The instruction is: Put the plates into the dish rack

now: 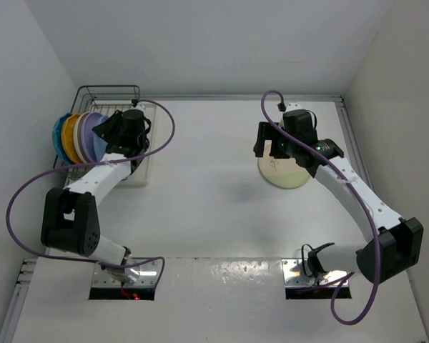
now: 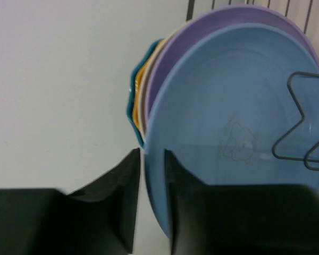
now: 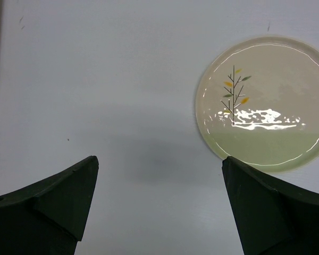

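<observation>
Several plates stand on edge in the dark wire dish rack (image 1: 107, 91) at the back left: teal (image 1: 58, 136), orange (image 1: 70, 136), lilac (image 1: 86, 132) and, nearest, blue (image 1: 99, 143). My left gripper (image 1: 109, 132) is at the blue plate. In the left wrist view the blue plate (image 2: 239, 122) fills the right, with the lilac plate (image 2: 228, 18) and the teal plate (image 2: 133, 101) behind it. The left gripper (image 2: 153, 159) straddles its rim, slightly open, a gap on one side. A cream sprig plate (image 3: 266, 106) lies flat on the table. My right gripper (image 3: 160, 159) hangs wide open beside it.
A flat cream tray (image 1: 139, 175) lies under and beside the rack. White walls close in on the left, back and right. A rack wire (image 2: 295, 114) crosses in front of the blue plate. Purple cables loop off both arms.
</observation>
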You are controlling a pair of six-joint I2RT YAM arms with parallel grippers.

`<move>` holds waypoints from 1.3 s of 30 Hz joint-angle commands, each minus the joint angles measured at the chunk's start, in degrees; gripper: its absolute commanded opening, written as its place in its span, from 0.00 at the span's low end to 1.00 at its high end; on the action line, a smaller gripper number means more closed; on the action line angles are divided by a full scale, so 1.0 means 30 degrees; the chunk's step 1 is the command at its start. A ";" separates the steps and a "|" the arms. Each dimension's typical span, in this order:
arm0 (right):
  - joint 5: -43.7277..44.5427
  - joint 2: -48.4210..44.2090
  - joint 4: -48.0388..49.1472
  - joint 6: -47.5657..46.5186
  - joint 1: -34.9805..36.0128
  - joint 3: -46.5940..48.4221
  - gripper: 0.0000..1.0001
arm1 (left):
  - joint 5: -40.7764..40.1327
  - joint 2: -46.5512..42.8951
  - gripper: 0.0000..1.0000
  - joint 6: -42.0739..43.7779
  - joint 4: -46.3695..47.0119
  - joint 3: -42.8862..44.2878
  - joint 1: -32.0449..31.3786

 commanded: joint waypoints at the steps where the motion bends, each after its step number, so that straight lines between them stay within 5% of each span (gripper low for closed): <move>1: 0.0182 0.0150 0.0333 -0.0308 0.0021 0.0574 1.00 | 0.0112 0.0013 0.32 -0.1329 -0.0286 -0.0160 0.0285; 7: 0.0036 0.0735 -0.0719 0.0628 -0.1325 0.0602 1.00 | 0.0347 0.0188 0.76 -0.2381 -0.2711 0.1885 0.0461; 9: 0.0006 0.1085 -0.1101 0.0863 -0.2320 0.0632 1.00 | 0.0872 0.0362 0.82 -0.3639 -0.4878 0.3899 0.0461; 21: -0.0315 0.2227 0.1267 0.3178 -1.0370 -0.2618 1.00 | 0.3418 -0.0314 0.92 -0.6857 -1.0463 1.1698 -0.2082; 25: -0.1018 0.5237 0.2119 0.3209 -1.1668 -0.1921 1.00 | 0.8976 0.0567 0.92 -0.8827 -1.5163 1.4369 -0.3550; 31: -0.1781 1.0015 0.1417 0.1393 -1.1874 0.0601 0.81 | 1.3963 0.2617 0.92 -1.0145 -1.7158 1.4547 -0.5018; 39: -0.1518 1.2423 0.0981 0.0369 -1.2167 0.1743 0.35 | 1.7980 0.5020 0.92 -1.1464 -1.7366 1.4723 -0.5399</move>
